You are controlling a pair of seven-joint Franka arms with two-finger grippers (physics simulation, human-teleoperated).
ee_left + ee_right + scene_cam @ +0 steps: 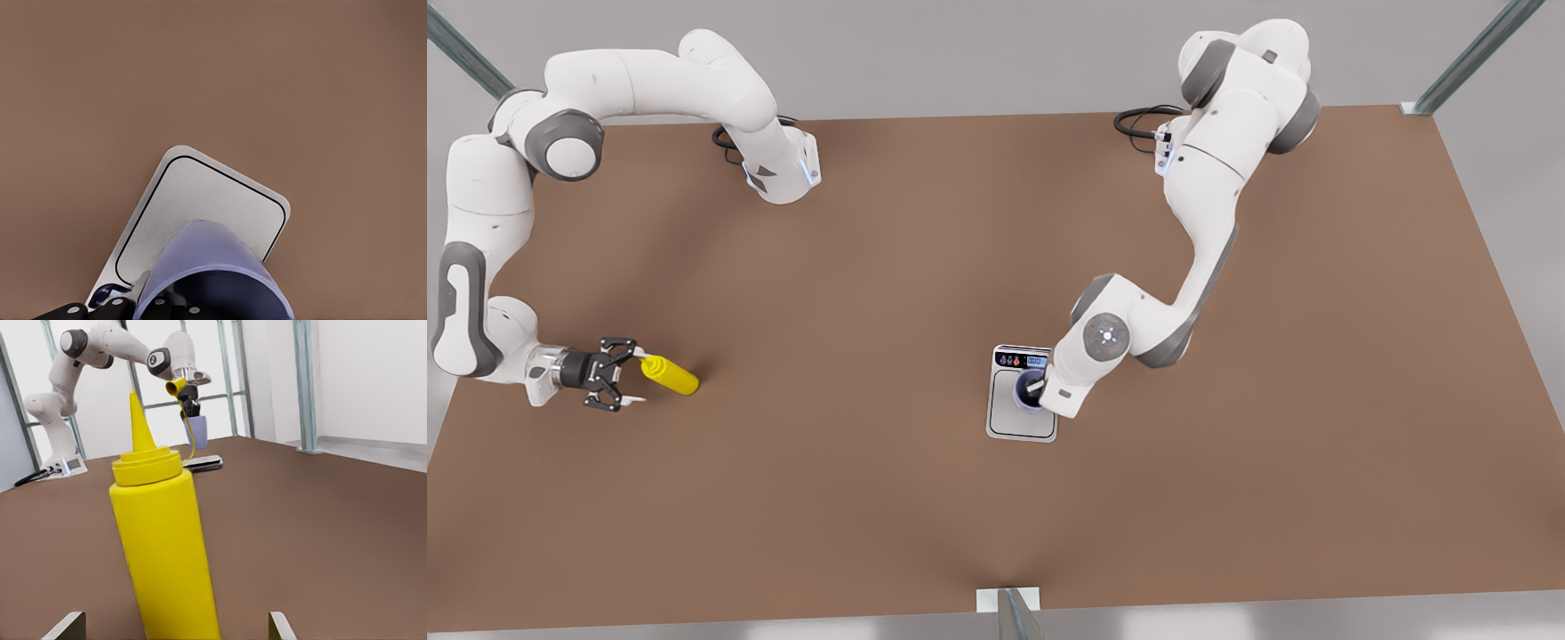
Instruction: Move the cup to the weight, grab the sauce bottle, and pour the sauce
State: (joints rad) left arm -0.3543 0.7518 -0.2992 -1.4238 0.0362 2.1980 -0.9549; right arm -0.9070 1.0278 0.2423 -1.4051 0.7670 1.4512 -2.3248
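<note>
Front view, left gripper (1034,388) holding cup (1028,398) just above weight (1021,425), right gripper (633,378) (spread) just short of sauce bottle (670,375)

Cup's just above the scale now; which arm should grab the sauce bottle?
The right one. The right gripper already has its open jaws pointed at the sauce bottle, fingertips just short of it. The left gripper is at the cup just above the weight, far off.

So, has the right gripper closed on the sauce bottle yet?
No. In the right wrist view the sauce bottle stands upright ahead of the right gripper's fingertips, with clear gaps on both sides.
</note>
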